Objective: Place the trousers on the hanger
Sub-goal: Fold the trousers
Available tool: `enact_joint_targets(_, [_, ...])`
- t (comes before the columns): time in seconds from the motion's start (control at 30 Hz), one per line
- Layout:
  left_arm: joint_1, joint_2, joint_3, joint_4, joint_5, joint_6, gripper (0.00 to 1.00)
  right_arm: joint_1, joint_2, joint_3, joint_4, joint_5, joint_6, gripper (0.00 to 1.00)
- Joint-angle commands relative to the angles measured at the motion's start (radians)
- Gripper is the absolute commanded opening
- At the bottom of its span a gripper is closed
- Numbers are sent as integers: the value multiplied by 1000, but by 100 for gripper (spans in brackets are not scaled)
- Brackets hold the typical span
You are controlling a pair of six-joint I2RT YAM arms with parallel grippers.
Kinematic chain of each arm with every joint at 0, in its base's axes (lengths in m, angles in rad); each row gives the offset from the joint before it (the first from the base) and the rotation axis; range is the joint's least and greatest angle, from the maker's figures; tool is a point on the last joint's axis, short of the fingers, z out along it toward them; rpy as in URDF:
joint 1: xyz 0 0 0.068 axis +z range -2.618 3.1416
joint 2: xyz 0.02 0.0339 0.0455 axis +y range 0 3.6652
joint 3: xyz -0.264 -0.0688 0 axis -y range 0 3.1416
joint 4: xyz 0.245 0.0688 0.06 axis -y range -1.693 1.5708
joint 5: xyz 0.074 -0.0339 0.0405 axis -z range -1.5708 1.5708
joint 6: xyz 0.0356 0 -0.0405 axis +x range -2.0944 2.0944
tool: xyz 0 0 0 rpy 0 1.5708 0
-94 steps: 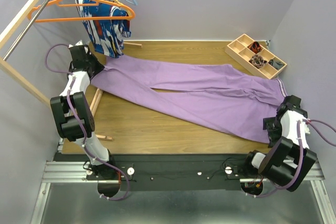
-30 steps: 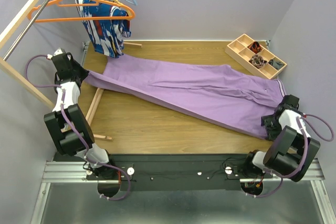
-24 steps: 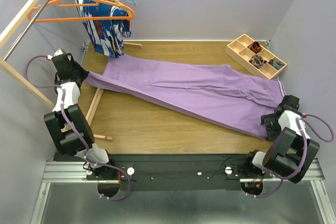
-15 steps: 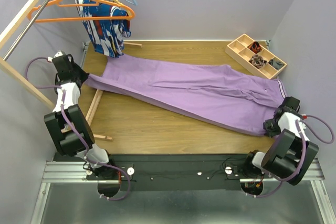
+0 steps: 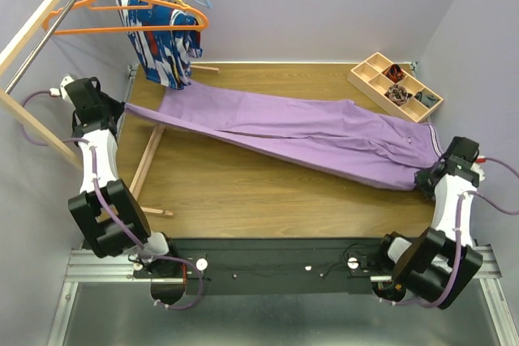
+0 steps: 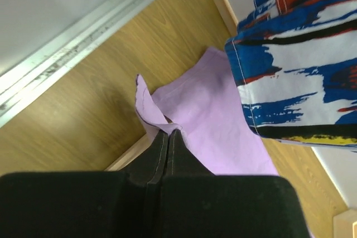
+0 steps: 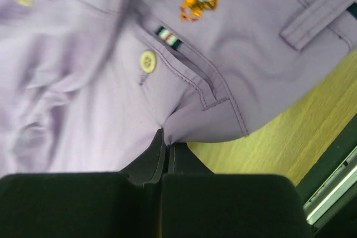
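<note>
The trousers [image 5: 300,135] stretched over the table [image 5: 243,192], from the upper left of the frame down to its right edge. The left gripper [image 6: 167,137] was clamped on a leg hem at the left. The right gripper [image 7: 165,150] pinched the waist end (just below a pale button). The hanger [image 5: 89,32] hung in the upper left corner, well apart, beside a patterned garment [image 5: 162,42].

a robotics lab test cell: a left arm [image 5: 105,208] and a right arm [image 5: 446,204], both black and white, stand bolted to a metal rail [image 5: 89,263] at the near edge of a wooden worktop [image 5: 243,192]. plain lilac walls [image 5: 324,6] close it in on three sides. a wooden clothes rack [image 5: 36,20] and a wooden compartment tray [image 5: 377,66] sit at the far corners.
</note>
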Motion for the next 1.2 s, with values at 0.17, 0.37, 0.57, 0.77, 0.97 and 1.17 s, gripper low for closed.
enact_joint_targets(0.17, [36, -146, -47, -106, -234, 36, 0, 21, -83, 136, -194, 92, -47, 1])
enact_joint_targets(0.37, [35, -172, 9, -194, -372, 39, 0, 44, -145, 183, -280, 157, -53, 1])
enact_joint_targets(0.57, [35, -194, 12, -217, -438, 14, 0, 50, -192, 210, -337, 223, -37, 1])
enact_joint_targets(0.77, [36, -175, 18, -208, -475, 17, 0, 50, -242, 219, -363, 293, -6, 1])
enact_joint_targets(0.97, [35, -134, 44, -203, -495, 21, 0, 50, -304, 242, -382, 358, -1, 1])
enact_joint_targets(1.17, [35, -94, 44, -197, -499, 25, 0, 50, -307, 257, -426, 367, -1, 1])
